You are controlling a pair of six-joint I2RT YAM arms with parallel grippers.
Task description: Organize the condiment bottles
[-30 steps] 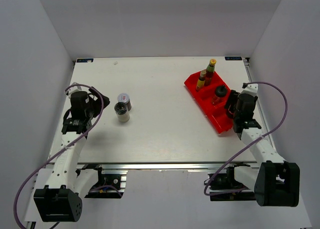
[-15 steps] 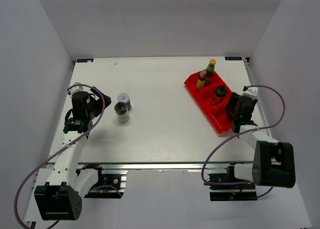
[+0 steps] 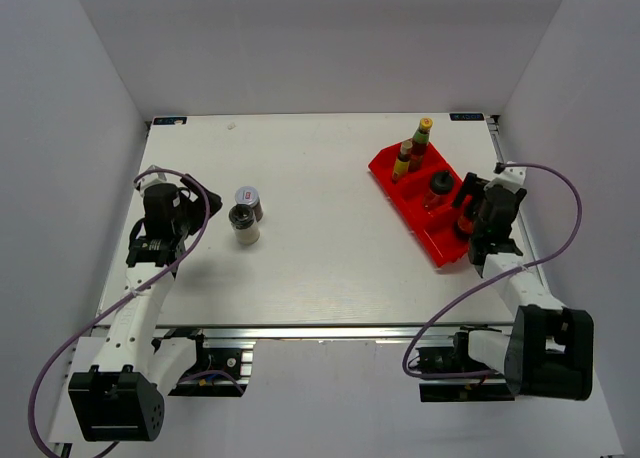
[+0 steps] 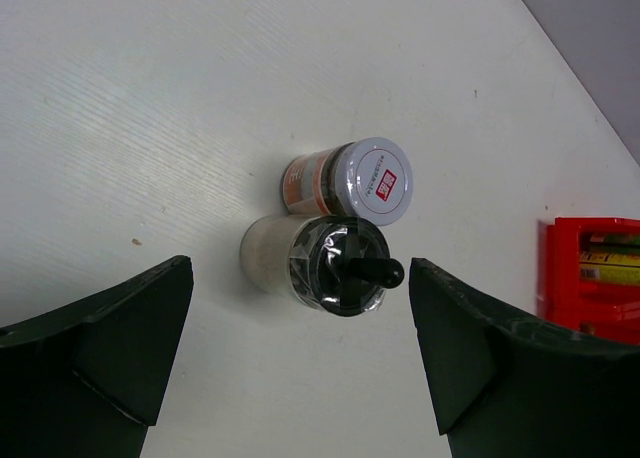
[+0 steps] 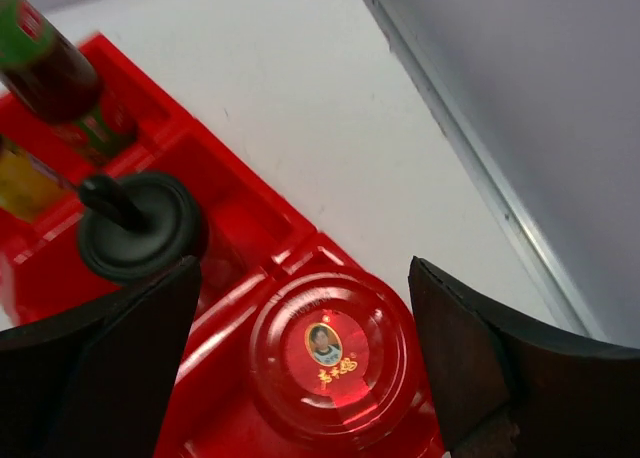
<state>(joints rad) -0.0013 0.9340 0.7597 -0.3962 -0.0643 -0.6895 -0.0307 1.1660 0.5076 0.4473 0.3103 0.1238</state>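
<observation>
Glass, likely slick and breakable, the black-capped shaker [image 4: 345, 268] (touching the white-lidded jar [image 4: 372, 181]) stands near the left edge of the table [image 4: 150, 128], best gripped round its body, left tool [image 4: 298, 266] gaping before it, right tool [image 5: 305, 268] spread, untouching, around the red-lidded jar [image 5: 330, 353] in the red bin [image 5: 260, 228].

Rt wrist view: dark sauce bottle [image 5: 55, 83] cropped at top-left edge.

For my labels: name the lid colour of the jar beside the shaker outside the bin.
Jar lid: white, small red label; left wrist view.
</observation>
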